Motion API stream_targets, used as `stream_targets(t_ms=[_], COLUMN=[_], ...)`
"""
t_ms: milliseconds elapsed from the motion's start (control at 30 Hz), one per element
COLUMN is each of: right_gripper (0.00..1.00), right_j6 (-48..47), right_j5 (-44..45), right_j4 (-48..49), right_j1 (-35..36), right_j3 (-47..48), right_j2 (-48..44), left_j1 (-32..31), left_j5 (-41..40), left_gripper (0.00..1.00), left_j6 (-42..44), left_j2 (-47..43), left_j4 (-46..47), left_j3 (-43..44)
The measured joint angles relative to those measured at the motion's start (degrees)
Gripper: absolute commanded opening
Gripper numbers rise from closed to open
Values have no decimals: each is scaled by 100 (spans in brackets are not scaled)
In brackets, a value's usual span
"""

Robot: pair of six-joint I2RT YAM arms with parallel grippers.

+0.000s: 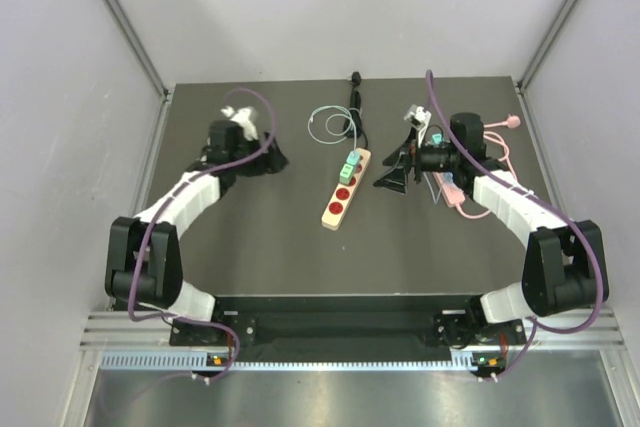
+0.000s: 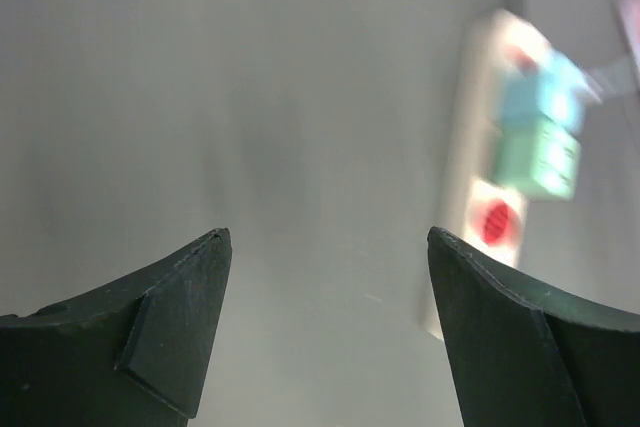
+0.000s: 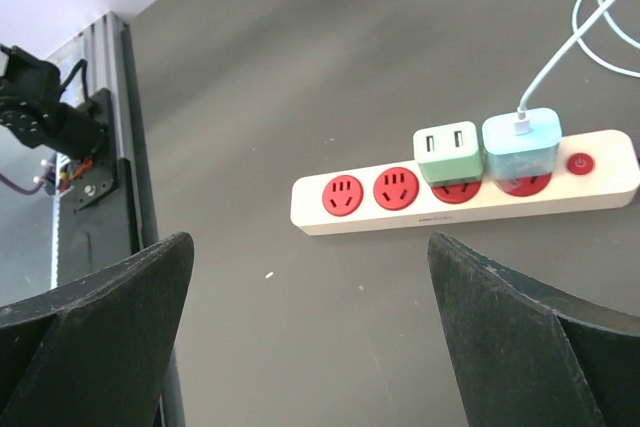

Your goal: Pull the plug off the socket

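Landmark: power strip [image 3: 308, 203], lying flat on the dark table [image 1: 250, 247]; all places below are given from it.
Task's thing: two adapters are seated side by side in the strip. The blue adapter [image 3: 520, 142] is next to the red switch [image 3: 578, 163] and the green adapter [image 3: 448, 155] touches it on the side away from the switch. Which one is meant cannot be told.
Free sockets: two red sockets [image 3: 343, 194] are left bare towards the strip's other end.
Long axis: in the top view the strip runs away from the arm bases, its switch end farther off and leaning to the right arm's side.
Pointing: both adapters stand upright off the strip's face, so the pull is judged to be straight up from it.
Handling (judged): the bodies are small, rigid, light and smooth, held by pin friction. The strip is light and likely to lift with the plug unless pinned.
Hold: the adapter's two flat side faces are to be taken. The thin pale cable [image 3: 560, 63] on the blue one is not to be pulled.
Left gripper [image 2: 328, 247]: left of the strip, well apart, fingers spread with nothing between.
Right gripper [image 3: 310, 247]: right of the strip, near but not touching, fingers spread and empty.
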Motion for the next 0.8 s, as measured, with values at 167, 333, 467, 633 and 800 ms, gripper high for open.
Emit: stream_targets(t_ms=[167,333,467,633,800], right_gripper=[100,100,100,100,100], right_j6=[-164,-219,-229,-240,-236], right_j5=[105,151,166,173,170], right_j4=[-138,-160,-162,-162,-160], right_j1=[-4,-52,-90,-142,-199], right_j3=[66,66,68,68,68], right_j2=[0,0,0,0,0], left_j1=[-1193,-1786,-2159,-2590,-2992], left_j5=[107,-116,-402,-881,-1574], left_gripper=[81,80,78,70,65], left_j6=[111,9,-61,-105,-109], left_j2=[-2,247,776,1528,2284], left_j4=[-37,-118,-234,-632,-1204], left_j3=[7,367,970,1818,2741])
